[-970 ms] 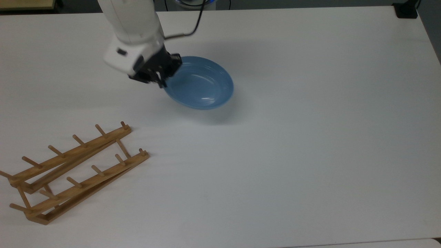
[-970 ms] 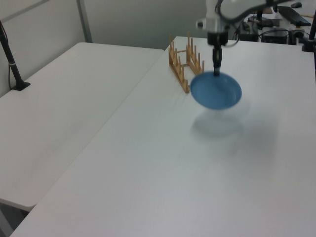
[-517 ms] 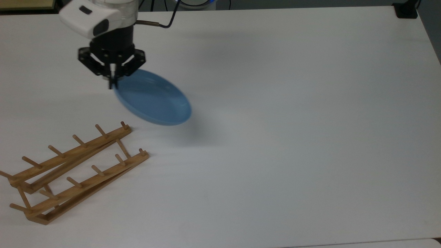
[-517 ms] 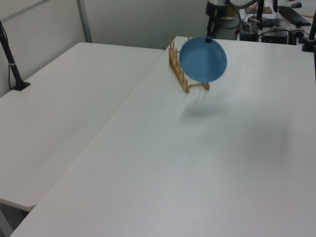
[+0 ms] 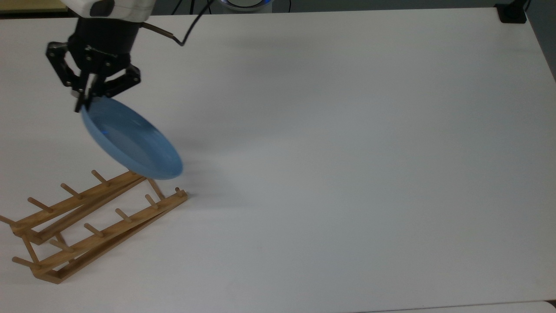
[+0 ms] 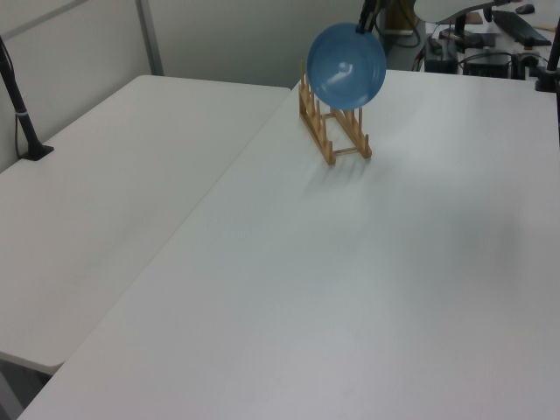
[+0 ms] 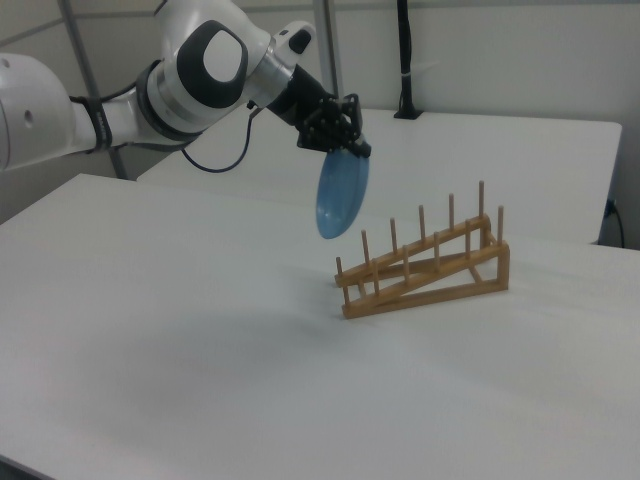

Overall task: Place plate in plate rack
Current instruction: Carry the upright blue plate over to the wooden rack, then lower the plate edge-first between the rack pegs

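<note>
Plate point(image 5: 130, 141) now below jaws, rack-side

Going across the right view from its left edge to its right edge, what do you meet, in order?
Robot arm → gripper, its jaws shut on the rim of the hanging plate → plate rack standing on the table.
</note>
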`<action>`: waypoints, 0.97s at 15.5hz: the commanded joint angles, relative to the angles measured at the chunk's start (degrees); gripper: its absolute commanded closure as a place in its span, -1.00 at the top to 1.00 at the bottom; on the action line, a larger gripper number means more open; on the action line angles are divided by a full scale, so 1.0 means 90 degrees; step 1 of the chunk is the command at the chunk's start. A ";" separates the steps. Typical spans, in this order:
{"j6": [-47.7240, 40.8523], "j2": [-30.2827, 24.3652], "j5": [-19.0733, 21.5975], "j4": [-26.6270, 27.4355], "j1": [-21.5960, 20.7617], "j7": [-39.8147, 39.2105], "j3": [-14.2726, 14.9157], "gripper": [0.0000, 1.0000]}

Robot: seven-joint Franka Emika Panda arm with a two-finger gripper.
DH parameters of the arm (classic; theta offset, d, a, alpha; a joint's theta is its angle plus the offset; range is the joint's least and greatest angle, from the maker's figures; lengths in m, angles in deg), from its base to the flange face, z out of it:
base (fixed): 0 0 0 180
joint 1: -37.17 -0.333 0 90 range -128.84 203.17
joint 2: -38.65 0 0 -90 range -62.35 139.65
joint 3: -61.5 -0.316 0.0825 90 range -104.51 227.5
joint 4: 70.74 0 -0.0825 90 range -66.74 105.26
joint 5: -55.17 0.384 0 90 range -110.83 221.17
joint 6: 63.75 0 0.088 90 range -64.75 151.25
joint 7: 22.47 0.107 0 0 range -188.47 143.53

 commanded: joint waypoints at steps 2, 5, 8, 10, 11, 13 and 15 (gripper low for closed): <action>0.0384 -0.0092 -0.1062 0.0230 0.0051 0.0160 0.0082 -1.00; 0.0736 0.0005 -0.1229 0.0415 0.0110 0.0160 0.0092 -1.00; 0.0747 0.0142 -0.1434 0.0503 0.0110 0.0160 0.0092 -1.00; 0.0747 0.0152 -0.1590 0.0611 0.0110 0.0160 0.0082 -1.00; 0.0747 0.0162 -0.1668 0.0630 0.0110 0.0169 0.0082 -1.00; 0.0747 0.0172 -0.1795 0.0699 0.0110 0.0218 0.0082 -1.00; 0.0747 0.0172 -0.2048 0.0709 0.0100 0.0374 0.0082 -1.00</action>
